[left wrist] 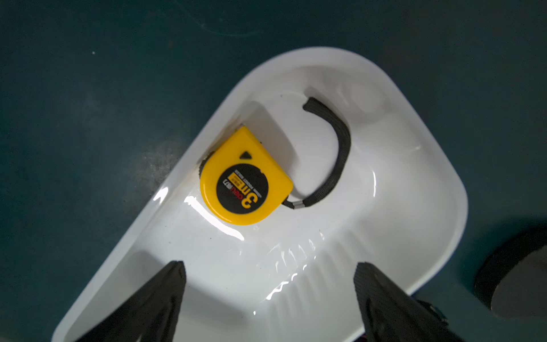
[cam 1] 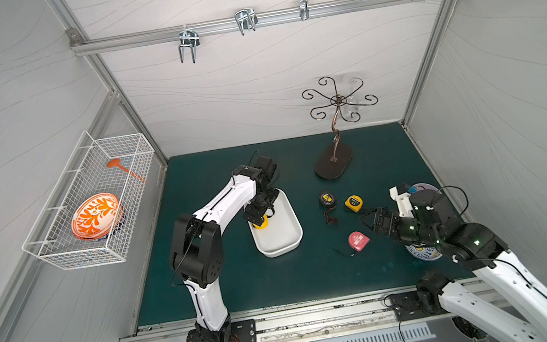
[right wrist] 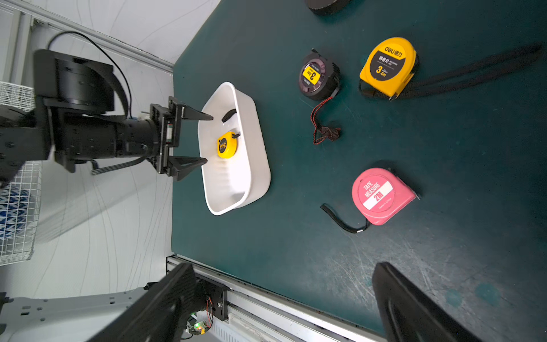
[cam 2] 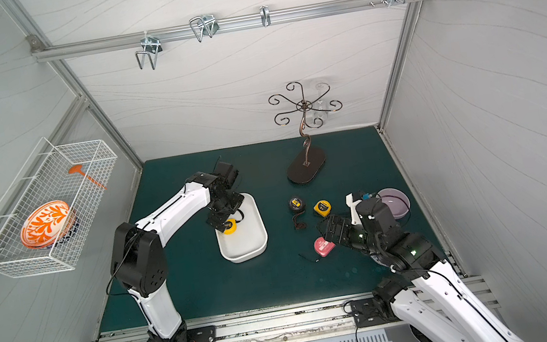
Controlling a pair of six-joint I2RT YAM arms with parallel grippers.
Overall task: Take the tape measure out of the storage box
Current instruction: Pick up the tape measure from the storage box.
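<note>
**Yellow round "3m" tape measure (left wrist: 242, 180) in white rounded plastic storage box (left wrist: 414, 207)**

It lies flat against one long wall. Left pincer (left wrist: 268, 265) hangs released above it; right pincer (right wrist: 282, 265) released, empty. Pink case (right wrist: 380, 195) on the desk (right wrist: 296, 251) reads "TAPE MEASURE 2M".

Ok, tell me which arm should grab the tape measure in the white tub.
Left. The left gripper, open, hangs over the storage box with the yellow tape measure just ahead. The right gripper is off over the mat by the pink tape measure.
</note>
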